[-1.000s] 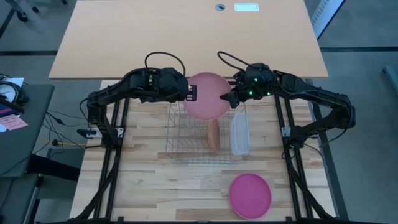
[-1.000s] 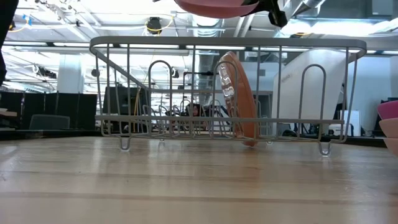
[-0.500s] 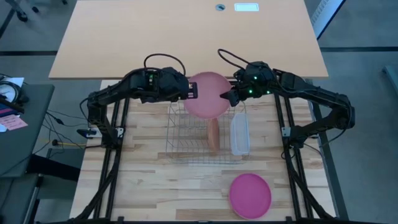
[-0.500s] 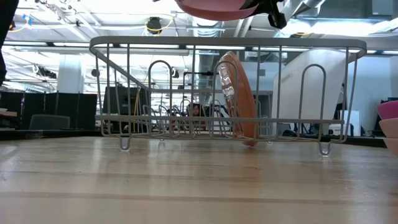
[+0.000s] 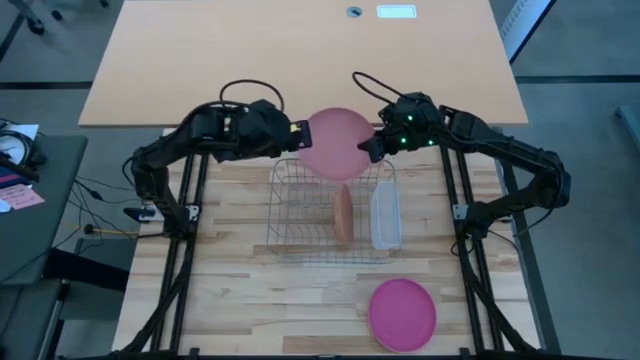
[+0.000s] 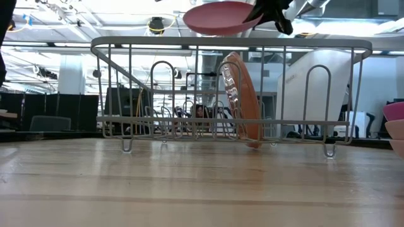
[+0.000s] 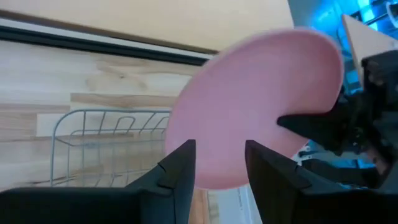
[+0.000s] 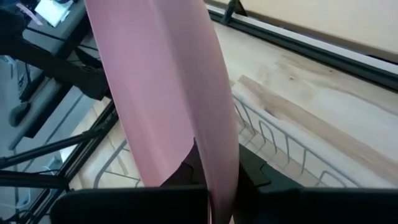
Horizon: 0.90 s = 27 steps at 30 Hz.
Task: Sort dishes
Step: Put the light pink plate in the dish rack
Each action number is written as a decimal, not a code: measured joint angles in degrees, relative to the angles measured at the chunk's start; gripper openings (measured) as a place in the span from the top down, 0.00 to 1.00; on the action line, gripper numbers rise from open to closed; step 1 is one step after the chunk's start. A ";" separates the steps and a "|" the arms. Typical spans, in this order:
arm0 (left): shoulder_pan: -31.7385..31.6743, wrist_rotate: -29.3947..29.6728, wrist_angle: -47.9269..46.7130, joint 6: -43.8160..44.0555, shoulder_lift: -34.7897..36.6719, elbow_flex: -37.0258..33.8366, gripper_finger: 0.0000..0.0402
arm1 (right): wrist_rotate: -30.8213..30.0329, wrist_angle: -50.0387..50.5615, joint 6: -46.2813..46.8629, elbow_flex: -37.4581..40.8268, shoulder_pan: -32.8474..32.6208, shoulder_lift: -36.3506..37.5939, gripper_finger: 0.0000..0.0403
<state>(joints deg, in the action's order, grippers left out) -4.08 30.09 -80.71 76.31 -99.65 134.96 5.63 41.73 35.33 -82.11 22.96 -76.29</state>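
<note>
A pale pink plate point(image 5: 335, 143) hangs in the air over the far edge of the wire rack point(image 5: 330, 212), with my right gripper point(image 5: 368, 148) shut on its right rim. My left gripper point(image 5: 298, 135) stands open just off the plate's left rim. In the left wrist view the plate point(image 7: 249, 106) lies beyond its spread fingers. A salmon-orange plate point(image 6: 243, 101) stands on edge between the rack's wires. A magenta plate point(image 5: 403, 313) lies flat on the table near the front edge. My right gripper pinches the pink plate's rim point(image 8: 211, 155) between its two fingers, on the plate's right side. The fingers come slanting down from the table's right. The plate point(image 6: 218, 17) is lifted clear above the rack's top wire and tilted, reaching away from the fingers toward the left arm.
A translucent tub point(image 5: 385, 215) stands against the rack's right side. The low view shows the edges of more plates point(image 6: 394, 123) at the far right. A tan tabletop point(image 5: 300, 60) lies behind the wooden work surface.
My left gripper has opened, let go of the pink plate's left rim and risen a little. My right gripper alone has swung the plate toward the far edge. The plate now shows more tilted in the low view.
</note>
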 joint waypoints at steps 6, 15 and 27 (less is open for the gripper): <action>0.04 0.30 -0.26 -1.21 1.64 0.09 0.67 | 0.27 0.01 0.21 -0.04 0.11 0.00 0.94; 0.16 0.87 -0.32 -4.23 5.26 0.07 0.67 | 3.53 -0.02 0.94 -0.07 0.96 0.02 0.94; 1.38 -5.03 0.36 -10.46 8.78 0.04 0.67 | 15.27 -2.42 1.90 -0.11 4.86 0.07 0.94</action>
<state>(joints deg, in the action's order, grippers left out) -2.70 25.05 -80.35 65.85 -90.87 135.00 20.90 39.31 37.24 -82.21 27.81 -76.23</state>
